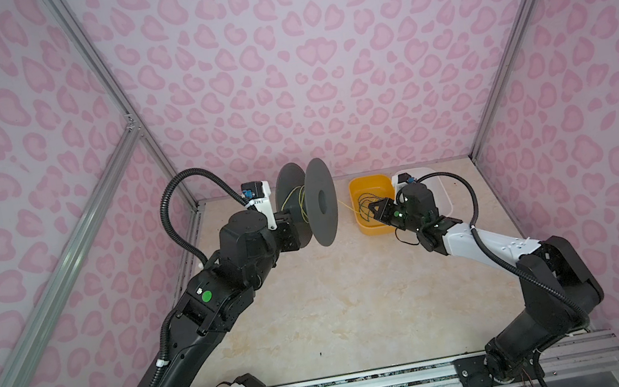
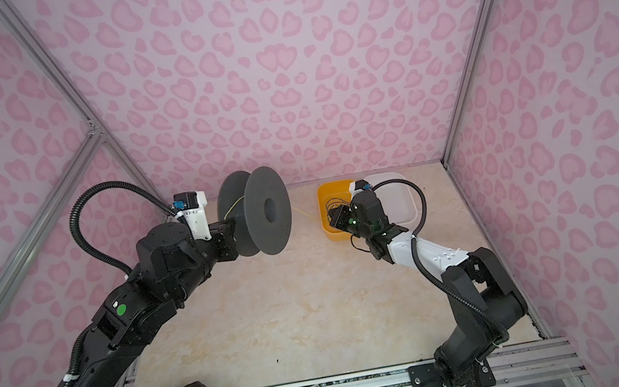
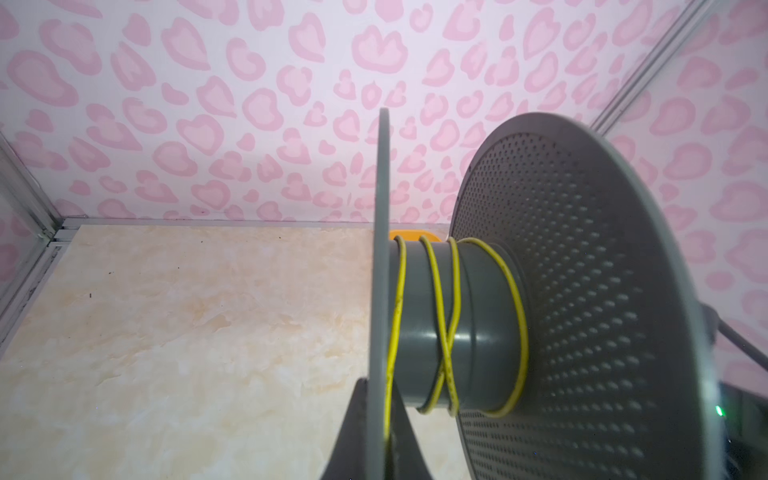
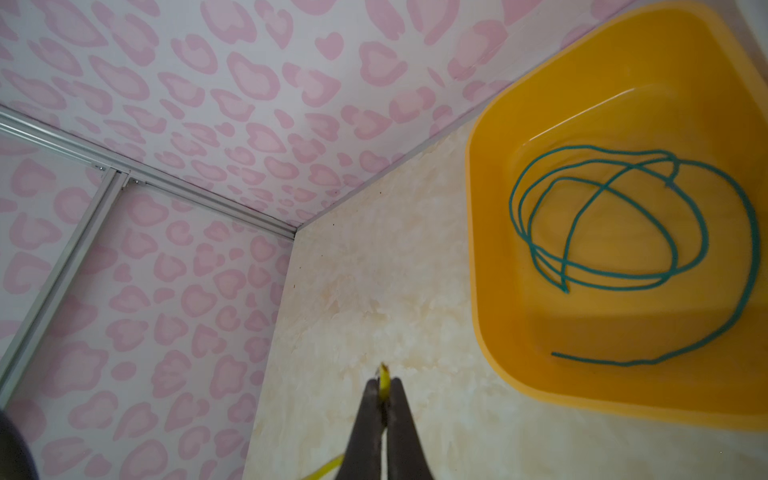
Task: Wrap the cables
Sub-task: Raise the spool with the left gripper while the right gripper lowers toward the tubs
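Gray spool (image 3: pixel 490 316) is clamped at its flange by the left gripper (image 3: pixel 377 386). Yellow cable (image 4: pixel 385 378), a few turns wound on, is pinched tight in the right gripper (image 4: pixel 384 395).

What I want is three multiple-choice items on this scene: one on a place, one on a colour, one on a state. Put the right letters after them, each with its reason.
1. The green cable lies:
A. on the bare tabletop
B. in the orange bin
C. over an arm

2. The cable wound on the grey spool is:
A. yellow
B. green
C. red

3. The right gripper has its fingers:
A. wide open and empty
B. shut on the yellow cable
C. shut on the green cable

Key:
1 B: the right wrist view shows its loose loops on the bin's floor.
2 A: the left wrist view shows yellow turns around the core.
3 B: a yellow tip sticks out between the closed fingers.
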Controlling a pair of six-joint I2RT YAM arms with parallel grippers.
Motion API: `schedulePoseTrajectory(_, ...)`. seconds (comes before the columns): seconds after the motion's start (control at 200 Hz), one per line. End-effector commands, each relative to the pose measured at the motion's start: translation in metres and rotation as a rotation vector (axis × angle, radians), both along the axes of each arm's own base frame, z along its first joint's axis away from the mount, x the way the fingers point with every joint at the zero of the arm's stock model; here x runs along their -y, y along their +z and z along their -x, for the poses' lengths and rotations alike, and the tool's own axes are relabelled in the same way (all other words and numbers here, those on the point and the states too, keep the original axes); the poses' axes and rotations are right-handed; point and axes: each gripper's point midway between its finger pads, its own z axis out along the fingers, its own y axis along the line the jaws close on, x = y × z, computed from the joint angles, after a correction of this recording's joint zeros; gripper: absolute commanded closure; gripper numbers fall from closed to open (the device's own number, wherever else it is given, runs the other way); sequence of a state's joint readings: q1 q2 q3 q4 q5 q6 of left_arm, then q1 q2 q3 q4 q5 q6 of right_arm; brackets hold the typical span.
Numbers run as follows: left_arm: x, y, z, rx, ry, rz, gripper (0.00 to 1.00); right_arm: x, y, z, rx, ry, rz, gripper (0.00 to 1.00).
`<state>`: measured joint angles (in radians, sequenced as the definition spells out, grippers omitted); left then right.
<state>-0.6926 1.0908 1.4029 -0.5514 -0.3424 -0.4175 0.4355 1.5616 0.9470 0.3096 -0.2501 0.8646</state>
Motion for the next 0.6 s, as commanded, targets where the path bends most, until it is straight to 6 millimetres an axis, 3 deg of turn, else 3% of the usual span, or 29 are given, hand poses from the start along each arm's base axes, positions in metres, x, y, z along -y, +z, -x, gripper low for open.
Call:
schedulePoseTrajectory(0.0, 0.003, 0.056, -0.025, 0.158, 0.078, 0.195, 0.96, 0.001, -0.005, 0.010, 0.026, -0.042, 0.028, 1.00)
schedulePoseTrajectory(0.32, 0.012, 0.036, -0.079, 0.171, 0.254, 0.186, 0.96, -0.029, 0.013, 0.063, 0.084, 0.070, 0.151, 1.00)
schedulePoseTrajectory(0.6, 0.022, 0.006, -0.110, 0.130, 0.323, 0.103, 0.96, -0.034, 0.058, 0.092, 0.223, 0.090, 0.292, 1.00)
